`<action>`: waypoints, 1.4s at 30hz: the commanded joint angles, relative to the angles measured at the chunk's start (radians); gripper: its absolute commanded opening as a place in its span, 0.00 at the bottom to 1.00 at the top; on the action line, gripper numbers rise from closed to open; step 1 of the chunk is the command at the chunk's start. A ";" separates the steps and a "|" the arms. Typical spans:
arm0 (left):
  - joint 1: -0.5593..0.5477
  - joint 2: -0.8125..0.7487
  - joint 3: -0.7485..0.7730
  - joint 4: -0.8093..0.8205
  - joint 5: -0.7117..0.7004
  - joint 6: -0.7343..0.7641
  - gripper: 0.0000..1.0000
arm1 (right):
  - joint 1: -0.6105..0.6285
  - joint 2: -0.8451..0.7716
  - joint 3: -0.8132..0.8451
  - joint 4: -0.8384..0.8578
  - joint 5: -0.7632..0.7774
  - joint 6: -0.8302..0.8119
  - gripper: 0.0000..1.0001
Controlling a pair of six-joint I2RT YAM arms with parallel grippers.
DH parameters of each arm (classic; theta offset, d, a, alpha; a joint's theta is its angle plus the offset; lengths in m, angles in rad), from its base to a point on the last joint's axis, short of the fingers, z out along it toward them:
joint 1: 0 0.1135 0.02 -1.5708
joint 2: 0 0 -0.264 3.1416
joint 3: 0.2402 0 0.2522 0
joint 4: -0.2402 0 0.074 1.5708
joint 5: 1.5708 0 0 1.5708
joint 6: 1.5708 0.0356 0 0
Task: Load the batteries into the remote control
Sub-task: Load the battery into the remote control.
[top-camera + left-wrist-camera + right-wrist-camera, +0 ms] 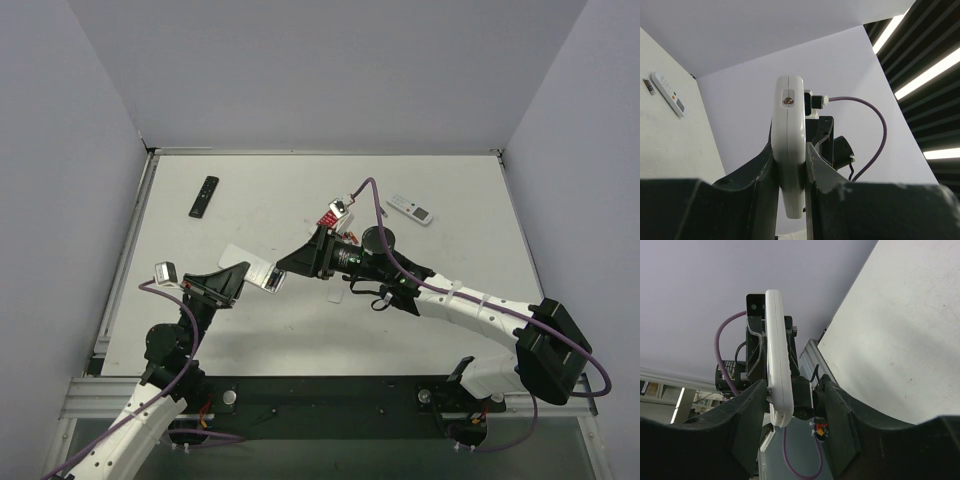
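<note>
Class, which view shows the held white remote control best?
Left wrist: the remote control sits close and edge-on, clamped in the left gripper. Right wrist also shows it edge-on; top external shows only a tiny white sliver.

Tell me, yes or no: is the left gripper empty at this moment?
No, the left gripper is clamped on the small white rectangular plastic remote, which shows edge-on between its jaws.

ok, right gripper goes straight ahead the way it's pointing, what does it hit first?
The remote control, clamped edge-on in the left gripper, sitting between the right gripper's open fingers. Behind it, the left gripper itself; depth is unclear.
</note>
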 commanded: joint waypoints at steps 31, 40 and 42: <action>0.001 -0.029 -0.176 0.056 -0.003 -0.003 0.00 | 0.169 -0.097 -0.015 -0.266 0.356 -0.550 0.25; 0.001 -0.043 -0.174 0.053 -0.006 -0.023 0.00 | 0.275 -0.104 -0.019 -0.312 0.579 -0.785 0.23; 0.002 -0.045 -0.174 0.053 -0.006 -0.025 0.00 | 0.290 -0.091 -0.007 -0.320 0.613 -0.837 0.23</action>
